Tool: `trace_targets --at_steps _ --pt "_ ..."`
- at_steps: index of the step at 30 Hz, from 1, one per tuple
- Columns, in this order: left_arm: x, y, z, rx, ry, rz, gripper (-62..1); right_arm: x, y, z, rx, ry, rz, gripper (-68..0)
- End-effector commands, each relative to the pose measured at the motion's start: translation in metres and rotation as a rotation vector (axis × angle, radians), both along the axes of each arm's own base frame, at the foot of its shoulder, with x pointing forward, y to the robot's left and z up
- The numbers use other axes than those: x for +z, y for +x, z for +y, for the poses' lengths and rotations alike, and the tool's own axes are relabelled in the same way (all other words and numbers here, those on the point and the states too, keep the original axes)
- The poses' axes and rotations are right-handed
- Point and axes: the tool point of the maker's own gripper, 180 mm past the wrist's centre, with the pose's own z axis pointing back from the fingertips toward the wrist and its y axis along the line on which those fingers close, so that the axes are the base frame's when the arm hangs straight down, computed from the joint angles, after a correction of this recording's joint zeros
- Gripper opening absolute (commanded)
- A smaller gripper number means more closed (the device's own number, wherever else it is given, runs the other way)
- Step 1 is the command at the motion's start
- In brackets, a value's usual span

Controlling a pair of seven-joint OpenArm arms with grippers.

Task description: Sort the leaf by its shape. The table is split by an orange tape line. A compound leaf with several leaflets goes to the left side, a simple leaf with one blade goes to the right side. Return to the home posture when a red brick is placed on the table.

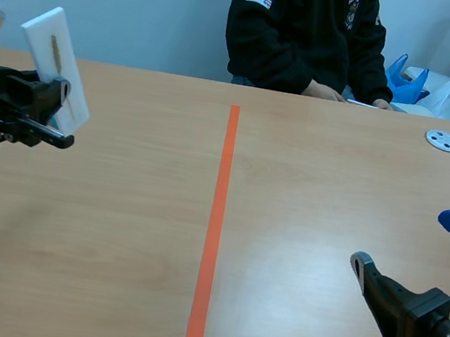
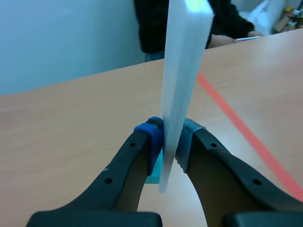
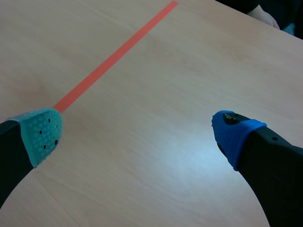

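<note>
One white card (image 1: 55, 58) is clamped between the pads of the left claw (image 2: 168, 142). Its long axis rises up and away from the fingers, edge-on to them, above the table (image 1: 112, 245). Its face carries the leaf (image 1: 55, 52), a thin brown streak too small to judge as compound or simple. The tape line (image 1: 216, 218) runs off to this claw's right, so the card hangs over the left half. The right claw (image 3: 138, 136) hovers with fingers wide apart, gripping nothing, well beyond the line. No container shows.
</note>
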Motion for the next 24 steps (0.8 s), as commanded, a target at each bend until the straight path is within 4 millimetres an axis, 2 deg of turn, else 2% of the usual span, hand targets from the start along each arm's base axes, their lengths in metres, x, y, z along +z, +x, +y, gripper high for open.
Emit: trace_targets --at_steps 1,13,19,24 --pt "-0.002 0.006 0.009 0.017 -0.002 -0.011 -56.7 0.013 0.006 0.001 -0.003 0.011 -0.046 0.4" --pt "-0.047 0.038 0.083 0.209 -0.03 0.04 -56.7 0.015 0.009 0.001 -0.003 0.011 -0.057 0.4" --pt "-0.071 0.04 0.114 0.294 -0.035 0.062 -56.7 0.015 0.009 0.001 -0.003 0.011 -0.057 0.4" --pt "-0.081 0.035 0.128 0.331 -0.037 0.059 -56.7 0.015 0.009 0.001 -0.003 0.011 -0.057 0.4"
